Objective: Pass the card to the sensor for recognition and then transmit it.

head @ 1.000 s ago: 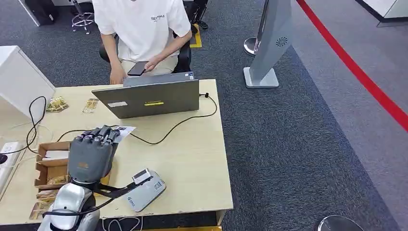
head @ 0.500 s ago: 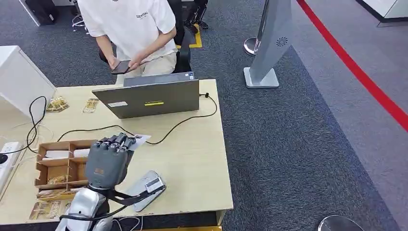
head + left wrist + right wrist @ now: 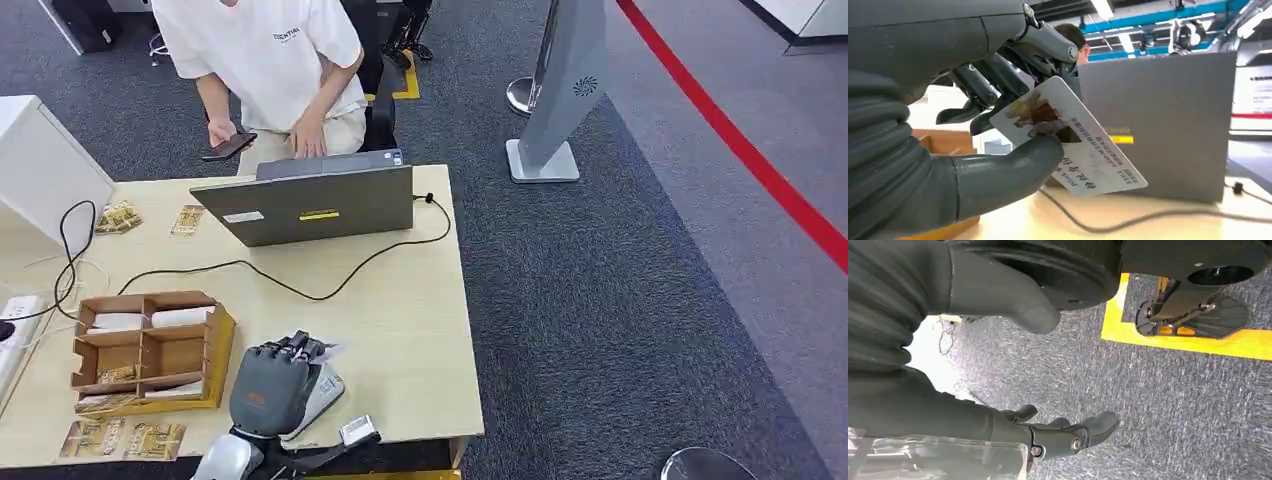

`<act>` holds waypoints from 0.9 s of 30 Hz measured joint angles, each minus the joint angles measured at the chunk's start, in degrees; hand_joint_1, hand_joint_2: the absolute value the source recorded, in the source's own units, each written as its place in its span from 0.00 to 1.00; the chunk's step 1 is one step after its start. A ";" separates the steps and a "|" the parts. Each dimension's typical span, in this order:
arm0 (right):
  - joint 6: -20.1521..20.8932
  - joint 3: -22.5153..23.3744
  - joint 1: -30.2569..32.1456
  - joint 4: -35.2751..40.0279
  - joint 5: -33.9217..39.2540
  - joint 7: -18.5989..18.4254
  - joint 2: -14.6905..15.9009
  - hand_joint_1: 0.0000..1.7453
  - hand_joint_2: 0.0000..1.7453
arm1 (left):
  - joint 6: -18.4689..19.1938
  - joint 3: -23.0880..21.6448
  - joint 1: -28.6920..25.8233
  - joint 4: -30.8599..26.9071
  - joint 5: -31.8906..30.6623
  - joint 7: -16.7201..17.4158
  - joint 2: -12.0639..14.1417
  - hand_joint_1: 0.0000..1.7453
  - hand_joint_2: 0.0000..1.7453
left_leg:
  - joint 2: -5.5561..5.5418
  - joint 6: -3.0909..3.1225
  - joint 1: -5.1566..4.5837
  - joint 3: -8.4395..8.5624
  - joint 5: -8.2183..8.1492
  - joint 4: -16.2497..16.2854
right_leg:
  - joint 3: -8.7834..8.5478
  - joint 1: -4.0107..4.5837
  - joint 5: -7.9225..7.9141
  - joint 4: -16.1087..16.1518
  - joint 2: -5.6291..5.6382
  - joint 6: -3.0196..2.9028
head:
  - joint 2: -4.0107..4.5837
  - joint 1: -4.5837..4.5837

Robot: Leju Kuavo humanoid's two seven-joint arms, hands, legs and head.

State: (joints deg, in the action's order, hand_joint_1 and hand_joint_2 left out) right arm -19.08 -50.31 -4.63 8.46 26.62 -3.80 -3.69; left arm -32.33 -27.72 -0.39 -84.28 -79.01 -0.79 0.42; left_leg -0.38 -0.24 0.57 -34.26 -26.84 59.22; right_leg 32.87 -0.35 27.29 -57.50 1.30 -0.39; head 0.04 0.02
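My left hand (image 3: 270,385) hovers over the near part of the table, right above the grey-white card sensor (image 3: 324,393), which it partly hides. It pinches a white card (image 3: 1073,145) with a brown picture and printed text between thumb and fingers (image 3: 998,80). In the head view a pale corner of the card (image 3: 327,350) pokes out past the fingertips. My left hand (image 3: 948,125) takes up much of the left wrist view. My right hand (image 3: 1048,435) hangs beside my body above the carpet, fingers apart, holding nothing.
A grey laptop (image 3: 318,205) stands open at the table's far side, with a person (image 3: 270,60) seated behind it holding a phone. A wooden divided box (image 3: 150,350) sits left of my hand. A black cable (image 3: 300,285) crosses the table (image 3: 420,330). Loose cards (image 3: 125,438) lie front left.
My left hand has carried the card from above the wooden box rightward and nearer, to over the sensor. The person shifted and moved the phone to one side.
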 joint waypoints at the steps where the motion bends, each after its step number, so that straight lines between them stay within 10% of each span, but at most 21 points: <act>1: -0.13 0.00 0.00 0.00 0.04 -0.15 -0.09 0.00 1.00 | -0.04 -0.35 -0.65 0.00 -0.04 0.00 0.04 1.00 1.00 | -0.01 0.00 0.00 0.00 0.00 0.00 | 0.00 0.00 0.01 0.00 -0.01 0.00 | -0.02 0.00; 18: -0.31 -0.09 -0.01 -0.04 0.24 -0.15 -0.28 0.00 1.00 | -0.50 -1.79 -3.35 -0.07 0.13 0.54 0.52 1.00 1.00 | -0.02 0.00 0.00 0.00 0.00 0.00 | -0.03 0.00 0.01 0.00 0.00 0.00 | 0.00 0.02; 27: 0.00 -0.46 0.05 -0.33 0.79 -0.22 -0.11 0.00 1.00 | -5.62 -4.39 -10.72 -5.90 -2.49 8.96 5.05 1.00 1.00 | -0.05 -0.02 0.00 0.00 -0.06 -0.01 | -0.02 0.00 0.09 0.00 -0.04 0.01 | 0.00 0.02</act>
State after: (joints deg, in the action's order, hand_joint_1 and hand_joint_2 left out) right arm -19.08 -50.77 -4.59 8.13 27.41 -4.02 -3.80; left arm -37.94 -32.11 -11.11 -90.18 -81.50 8.18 5.47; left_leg -0.42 -0.26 0.57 -34.26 -26.90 59.20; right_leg 32.85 -0.35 27.38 -57.50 1.26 -0.37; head 0.04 0.04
